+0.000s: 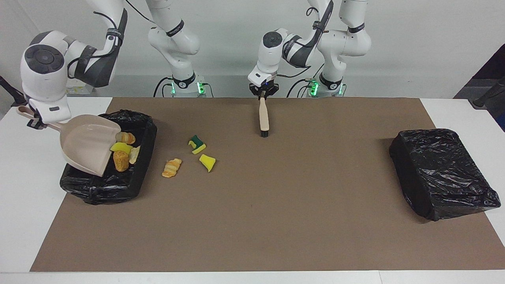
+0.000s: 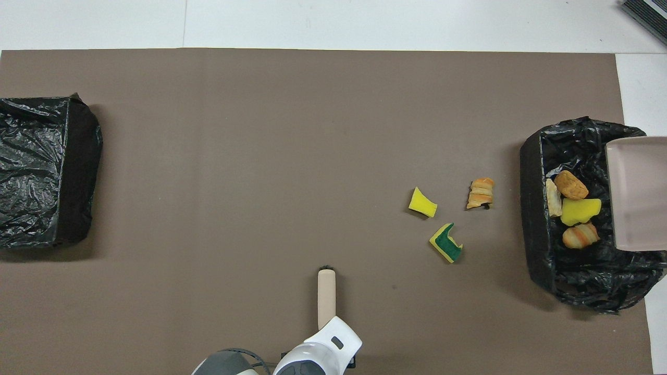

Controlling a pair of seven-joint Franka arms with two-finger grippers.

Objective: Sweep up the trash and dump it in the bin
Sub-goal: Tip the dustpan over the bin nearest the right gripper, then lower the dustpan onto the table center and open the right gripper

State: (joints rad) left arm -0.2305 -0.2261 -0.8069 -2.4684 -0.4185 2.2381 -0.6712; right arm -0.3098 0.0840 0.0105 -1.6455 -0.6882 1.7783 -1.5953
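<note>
Three scraps of trash lie on the brown mat beside the bin (image 1: 146,130): a striped croissant piece (image 1: 171,168), a yellow sponge chunk (image 1: 207,162) and a green-topped sponge chunk (image 1: 197,144). Inside the bin lie a croissant piece (image 1: 127,138), a yellow sponge (image 1: 120,147), a brown bread piece (image 1: 120,160) and a pale scrap (image 1: 134,154). My right gripper (image 1: 37,121) is shut on the handle of the beige dustpan (image 1: 86,142), which is tipped mouth-down over the bin and holds nothing. My left gripper (image 1: 262,94) is opening around the top of the brush (image 1: 264,116), bristles down near the robots' edge of the mat.
A second black-bagged bin (image 1: 442,173) sits at the left arm's end of the table. The brown mat (image 1: 276,205) covers most of the white table. In the overhead view the dustpan (image 2: 638,192) covers the bin's (image 2: 531,208) outer part.
</note>
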